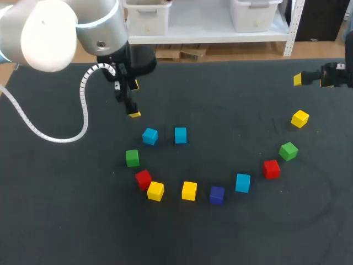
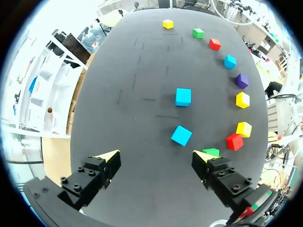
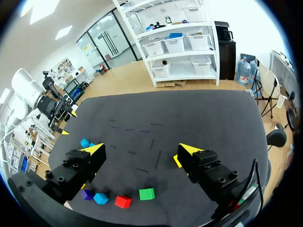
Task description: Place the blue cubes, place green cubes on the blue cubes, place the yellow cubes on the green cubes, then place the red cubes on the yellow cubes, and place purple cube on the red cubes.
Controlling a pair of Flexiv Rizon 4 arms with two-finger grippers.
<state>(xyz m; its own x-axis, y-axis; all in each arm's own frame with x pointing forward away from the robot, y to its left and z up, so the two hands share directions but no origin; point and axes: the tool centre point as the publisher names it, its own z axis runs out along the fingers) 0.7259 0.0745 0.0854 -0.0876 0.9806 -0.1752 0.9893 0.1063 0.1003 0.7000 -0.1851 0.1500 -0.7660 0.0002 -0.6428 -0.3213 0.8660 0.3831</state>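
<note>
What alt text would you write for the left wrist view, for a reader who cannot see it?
The left gripper hangs open above a dark table, the nearest blue cube just ahead of its fingers and a second blue cube beyond. Nine more cubes curve in an arc beside them.

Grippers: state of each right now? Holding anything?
Left gripper: open, holding nothing.
Right gripper: open, holding nothing.
</note>
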